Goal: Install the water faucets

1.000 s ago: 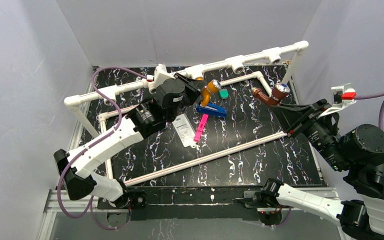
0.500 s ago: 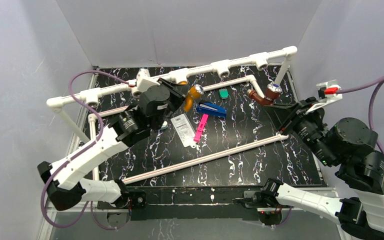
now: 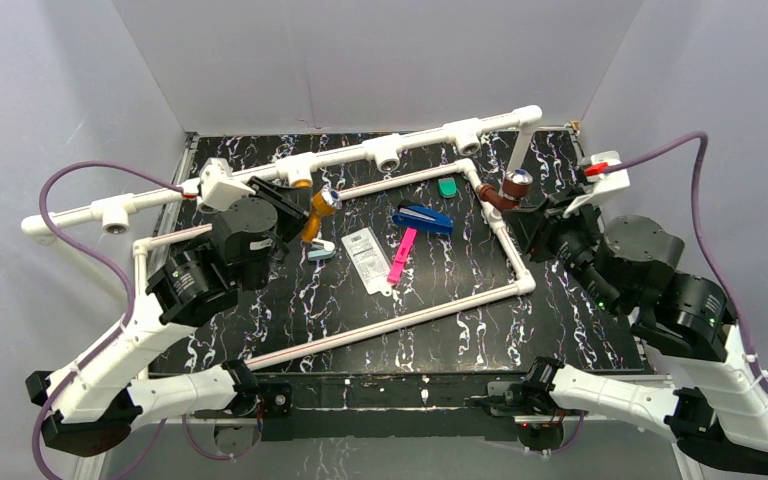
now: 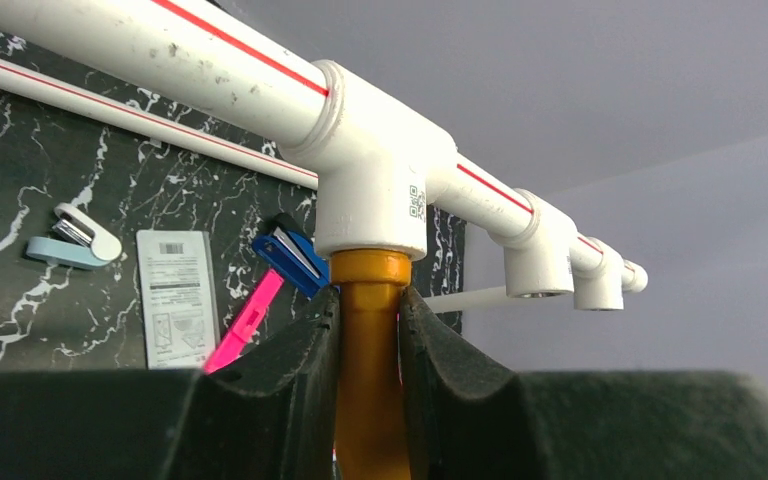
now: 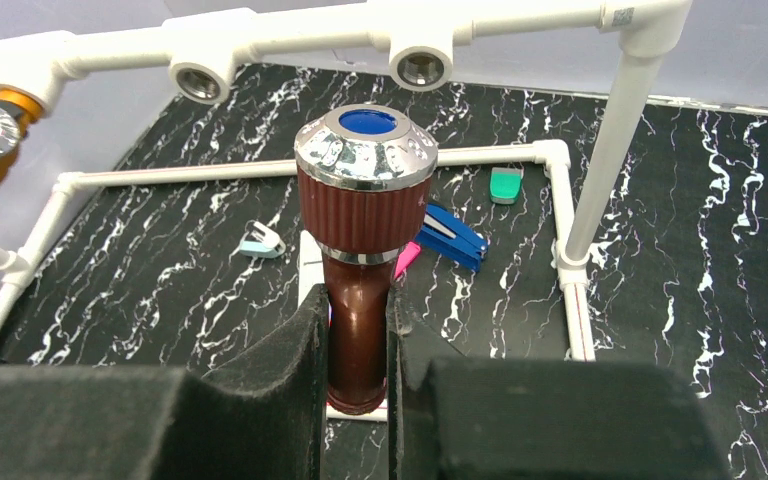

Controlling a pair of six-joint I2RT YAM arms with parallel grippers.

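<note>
I see grey walls (image 3: 360, 60) around a black marbled table (image 3: 560, 330), with a white pipe frame (image 3: 420, 138) across it.
My left gripper (image 4: 370, 300) is pinching the orange faucet (image 4: 368, 390), whose top end sits at the mouth of a pipe tee (image 4: 375, 190). My right gripper (image 5: 358, 320) is pinching the brown faucet (image 5: 363, 215) upright above the table, apart from the tees, with the blue stapler (image 5: 450, 238) lying beyond it.
</note>
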